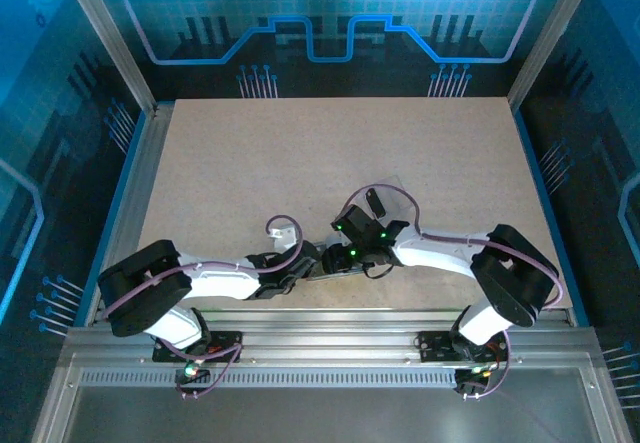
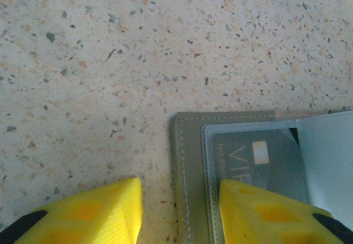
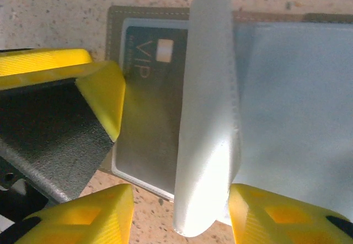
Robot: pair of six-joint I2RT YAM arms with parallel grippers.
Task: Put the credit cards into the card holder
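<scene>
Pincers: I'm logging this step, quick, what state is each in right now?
Left pincer: open, one finger over the flat grey-green stitched card holder, gripping nothing.
Right pincer: open around the holder's raised clear plastic sleeve, not clamped.

You look down on a tabletop (image 1: 330,153) of pale beige board, which the wrist views show flecked with small dark and reddish specks. A blue strip (image 1: 128,198) borders its left side. Behind it you face a back wall (image 1: 330,13) printed with a blue circuit pattern, a pale grid and part of a gear at the top. Two slanting aluminium posts (image 1: 105,33) frame that wall at the left and right. The side walls (image 1: 40,163) carry the same blue circuit print on a dark ground. Along the near edge you have a ribbed aluminium rail (image 1: 330,335), and below it a flat grey metal shelf (image 1: 300,413). The light falls evenly on the board, and the walls glow blue.
</scene>
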